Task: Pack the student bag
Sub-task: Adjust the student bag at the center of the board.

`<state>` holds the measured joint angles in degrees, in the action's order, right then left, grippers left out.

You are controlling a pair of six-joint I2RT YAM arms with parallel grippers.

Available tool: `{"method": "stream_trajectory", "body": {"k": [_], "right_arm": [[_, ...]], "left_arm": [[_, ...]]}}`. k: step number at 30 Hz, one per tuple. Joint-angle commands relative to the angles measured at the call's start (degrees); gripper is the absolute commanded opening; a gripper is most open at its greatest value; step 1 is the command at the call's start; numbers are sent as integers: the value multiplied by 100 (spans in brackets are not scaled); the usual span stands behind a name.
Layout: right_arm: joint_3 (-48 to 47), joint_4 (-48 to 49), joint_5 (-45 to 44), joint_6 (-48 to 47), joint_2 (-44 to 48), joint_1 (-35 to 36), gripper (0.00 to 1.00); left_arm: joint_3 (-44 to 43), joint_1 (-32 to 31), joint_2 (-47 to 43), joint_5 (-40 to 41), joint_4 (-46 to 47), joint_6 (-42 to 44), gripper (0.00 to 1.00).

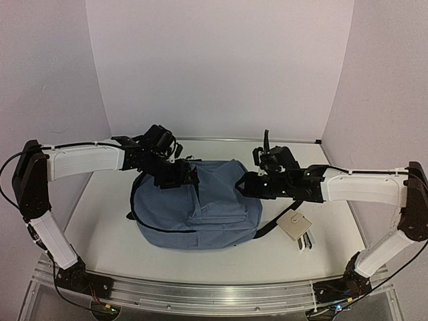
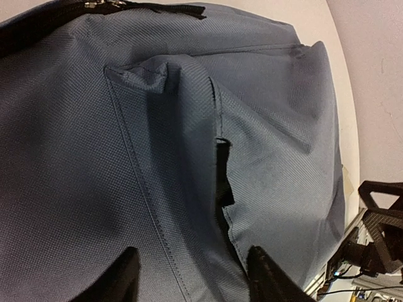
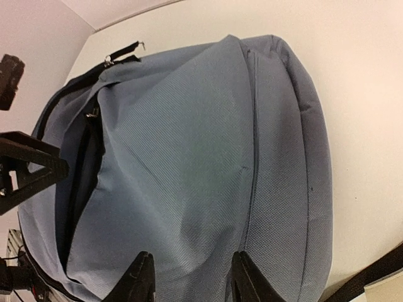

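The bag [image 1: 200, 207] is laid flat on the counter [image 1: 100, 227] between the arms, its zip seen partly open. The left tool [image 2: 195, 283] and right tool [image 3: 192, 283] are held released over the fabric, with nothing gripped. A tan item [image 1: 293, 225] is left outside, so packing is judged unfinished.

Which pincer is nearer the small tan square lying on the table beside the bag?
Right. The right pincer sits at the student bag's right edge, up-left of the tan square; the left pincer is across the bag, at its upper left.

Between left claw [image 1: 189, 175] and right claw [image 1: 242, 185]: student bag [image 1: 200, 214]; card [image 1: 295, 226] right of bag.
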<state>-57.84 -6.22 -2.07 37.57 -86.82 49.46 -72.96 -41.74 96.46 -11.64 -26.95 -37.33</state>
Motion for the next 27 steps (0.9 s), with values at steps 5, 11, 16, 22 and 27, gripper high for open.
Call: {"method": "stream_trajectory", "body": {"k": [5, 11, 16, 22, 27], "right_arm": [[-570, -208, -818, -283, 79, 492, 48], [-1319, -747, -1301, -326, -619, 933, 52], [-1932, -1098, -1607, -280, -1231, 1252, 59], [-2740, -1628, -1958, -291, -2022, 1530, 69], [-3258, -2037, -2133, -321, -2517, 1667, 77]], "left_arm": [[534, -10, -449, 173, 354, -251, 35], [792, -12, -476, 142, 528, -309, 20], [1019, -10, -570, 82, 818, -337, 11], [1217, -9, -690, 46, 1060, -353, 0], [1301, -10, -741, 4, 1190, -360, 0]]}}
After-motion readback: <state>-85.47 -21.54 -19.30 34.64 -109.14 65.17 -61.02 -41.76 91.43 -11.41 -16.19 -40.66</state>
